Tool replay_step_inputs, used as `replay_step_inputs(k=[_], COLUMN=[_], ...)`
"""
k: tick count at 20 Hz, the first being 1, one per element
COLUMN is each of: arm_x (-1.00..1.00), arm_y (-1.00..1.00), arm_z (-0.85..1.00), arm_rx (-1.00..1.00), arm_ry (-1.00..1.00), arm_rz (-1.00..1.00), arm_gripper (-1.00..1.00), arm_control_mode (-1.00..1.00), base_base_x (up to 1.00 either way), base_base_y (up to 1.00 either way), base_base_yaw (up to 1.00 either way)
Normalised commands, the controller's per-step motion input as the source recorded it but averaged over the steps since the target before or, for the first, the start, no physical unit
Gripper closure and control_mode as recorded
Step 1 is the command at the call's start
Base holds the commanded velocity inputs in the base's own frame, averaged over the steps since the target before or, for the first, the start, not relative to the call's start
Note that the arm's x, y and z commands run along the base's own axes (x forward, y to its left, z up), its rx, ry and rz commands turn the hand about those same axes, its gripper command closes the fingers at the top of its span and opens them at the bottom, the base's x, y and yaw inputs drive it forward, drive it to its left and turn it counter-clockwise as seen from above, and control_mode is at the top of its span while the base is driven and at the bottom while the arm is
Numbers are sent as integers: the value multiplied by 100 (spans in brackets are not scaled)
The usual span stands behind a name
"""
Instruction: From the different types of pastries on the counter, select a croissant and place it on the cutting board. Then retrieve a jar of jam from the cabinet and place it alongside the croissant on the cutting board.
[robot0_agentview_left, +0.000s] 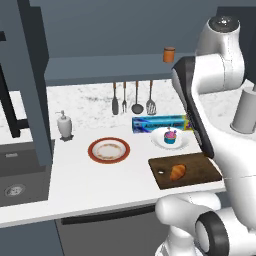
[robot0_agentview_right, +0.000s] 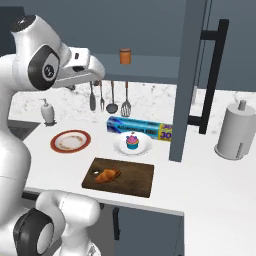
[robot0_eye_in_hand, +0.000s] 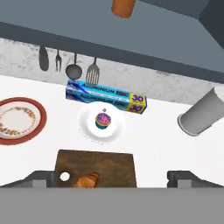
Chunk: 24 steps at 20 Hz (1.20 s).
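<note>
So the croissant (robot0_agentview_left: 177, 172) is sitting on the cutting board (robot0_agentview_left: 200, 169) at the counter's (robot0_agentview_left: 100, 185) near edge. The jar of jam (robot0_agentview_left: 169, 54) is up on the cabinet (robot0_agentview_left: 100, 67) ledge. Gripper (robot0_eye_in_hand: 112, 180) is wide open, holding nothing, hovering above the board.

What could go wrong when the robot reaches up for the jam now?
The jar of jam stands back from the front edge of the cabinet ledge, but a clumsy nudge from the open pincer might tip it off. It could then fall toward the cupcake below. Setting it down carelessly might bump the croissant on the cutting board.
</note>
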Motion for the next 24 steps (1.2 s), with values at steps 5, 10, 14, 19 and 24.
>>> replay_step_inputs(k=[5,10,14,19,24], arm_x=[-24,-5,-7,-43,-28], arm_y=[7,0,0,1,-2], arm_z=[21,-12,-16,26,73], arm_rx=[-29,0,14,14,32], arm_ry=[-66,-12,-57,-52,-10], arm_rz=[14,2,-26,-27,0], arm_gripper=[-100,-100,-100,-100,-100], arm_control_mode=[-100,-100,-100,-100,-100], base_base_x=[0,0,0,0,0], base_base_y=[0,0,0,0,0], base_base_yaw=[0,0,0,0,0])
